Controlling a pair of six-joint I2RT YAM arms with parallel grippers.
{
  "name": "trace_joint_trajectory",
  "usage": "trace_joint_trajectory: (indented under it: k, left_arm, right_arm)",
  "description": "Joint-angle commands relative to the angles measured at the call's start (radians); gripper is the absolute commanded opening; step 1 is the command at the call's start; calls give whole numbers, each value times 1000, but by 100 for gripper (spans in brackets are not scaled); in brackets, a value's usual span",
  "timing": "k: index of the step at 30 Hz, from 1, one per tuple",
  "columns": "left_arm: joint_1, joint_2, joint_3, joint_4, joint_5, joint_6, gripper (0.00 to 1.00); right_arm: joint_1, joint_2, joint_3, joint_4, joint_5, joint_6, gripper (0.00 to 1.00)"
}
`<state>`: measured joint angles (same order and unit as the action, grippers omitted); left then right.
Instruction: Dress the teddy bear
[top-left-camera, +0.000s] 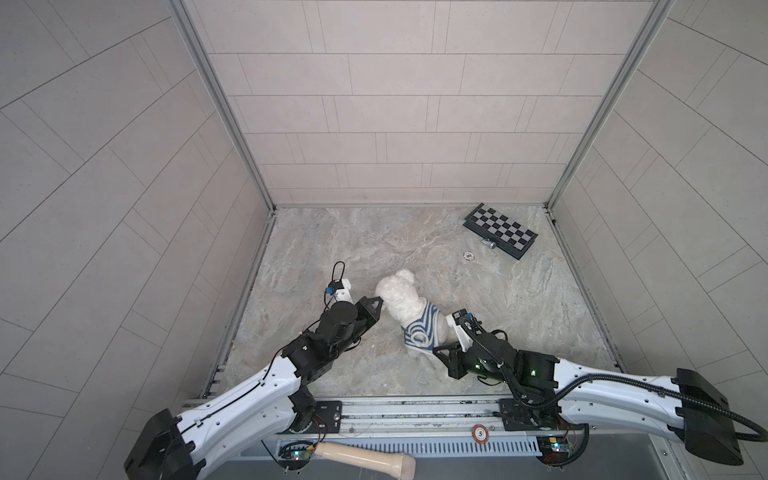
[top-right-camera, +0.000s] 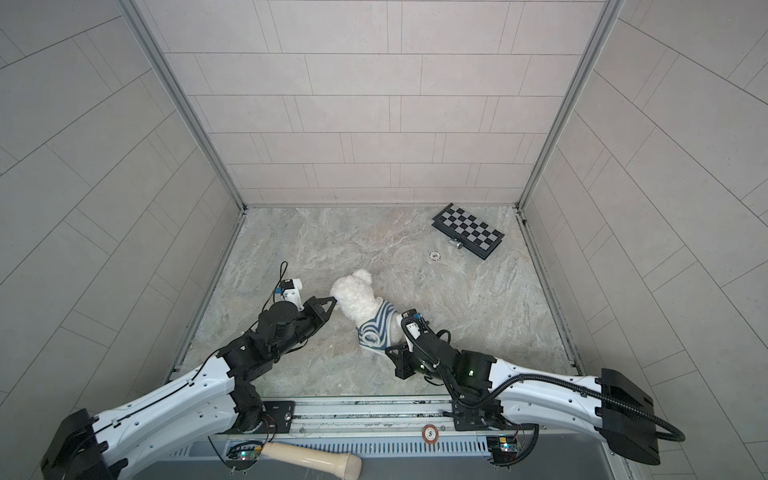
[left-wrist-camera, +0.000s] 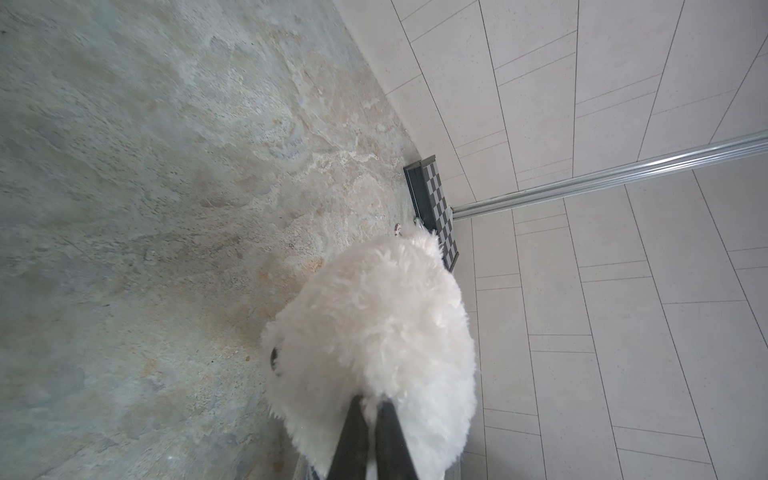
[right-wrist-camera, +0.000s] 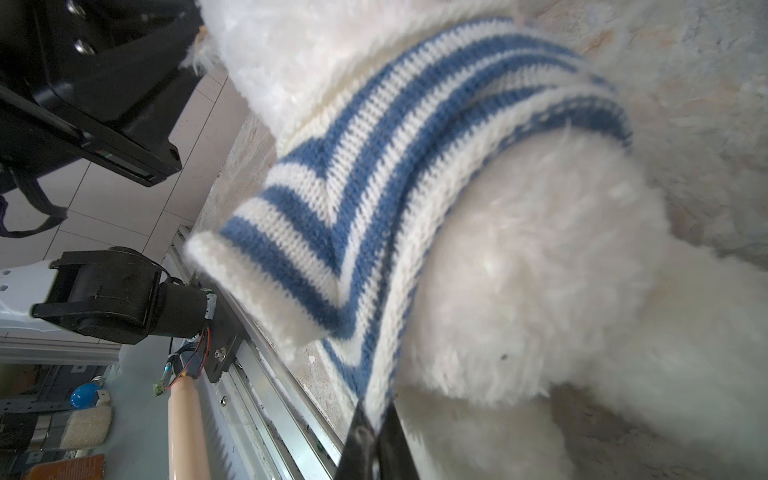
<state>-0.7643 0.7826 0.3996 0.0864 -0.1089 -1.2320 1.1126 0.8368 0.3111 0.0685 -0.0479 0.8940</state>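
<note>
The bear (top-left-camera: 398, 296) (top-right-camera: 352, 294) lies near the middle of the marble table (top-left-camera: 332, 245) (top-right-camera: 291, 245), a little toward the near edge. Its head points far-left and its body runs near-right. A blue-and-white striped shirt (top-left-camera: 420, 328) (top-right-camera: 376, 326) covers its torso. In the right wrist view the shirt (right-wrist-camera: 374, 166) bunches around the white fur (right-wrist-camera: 519, 270), with one empty sleeve sticking out.

The left gripper (top-left-camera: 379, 300) (top-right-camera: 333, 300) meets the head from the left. In the left wrist view, the left gripper (left-wrist-camera: 374, 405) has its jaws nearly together, pinching a tuft of head fur (left-wrist-camera: 374, 332).

The right gripper (top-left-camera: 435, 351) (top-right-camera: 388, 351) sits at the near end of the shirt. The right wrist view shows it (right-wrist-camera: 376, 419) clamped on the shirt's hem.

A chessboard (top-left-camera: 500, 230) (top-right-camera: 468, 230) (left-wrist-camera: 436, 208) lies in the far right corner, well apart from the bear. A small round token (top-left-camera: 468, 255) (top-right-camera: 434, 256) lies just near of it.
</note>
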Motion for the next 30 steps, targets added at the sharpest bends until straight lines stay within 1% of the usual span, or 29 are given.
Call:
trace_joint_trajectory:
  k: [1, 6, 10, 12, 15, 17, 19, 22, 25, 26, 28, 30]
  left_arm:
    - [18, -37, 34, -19, -118, -1, 0]
    - [11, -28, 52, -16, -112, 27, 0]
    - [-3, -6, 81, 20, -90, 64, 0]
    - [-18, 9, 116, 18, -79, 94, 0]
    - [-34, 11, 171, -31, -83, 144, 0]
    - [-37, -1, 201, -79, -92, 179, 0]
    - [-36, -15, 223, -127, -106, 220, 0]
    - [-36, -17, 260, -187, -97, 298, 0]
    - [-33, 3, 320, -266, -68, 364, 0]
    - [-33, 10, 340, -299, -58, 384, 0]
    - [-33, 22, 389, -376, -73, 407, 0]
    - [-35, 31, 438, -454, -102, 427, 0]
  right_arm:
    - [-13, -22, -30, -63, -2, 19, 0]
    - [-53, -18, -17, -82, -27, -25, 0]
    - [-73, 52, 79, -83, -73, -144, 0]
    - [-79, 98, 127, -59, -122, -203, 4]
    - [-83, 131, 164, -53, -143, -236, 8]
    - [-83, 101, 163, -50, -139, -261, 14]
    - [-83, 42, 154, -45, -115, -322, 18]
    - [-83, -64, 150, -119, -54, -408, 28]
    - [-81, -155, 173, -196, -36, -544, 32]
    - [-81, -185, 177, -197, -35, -595, 35]
    - [-79, -221, 176, -171, -16, -673, 41]
    - [-81, -210, 181, -131, 4, -743, 46]
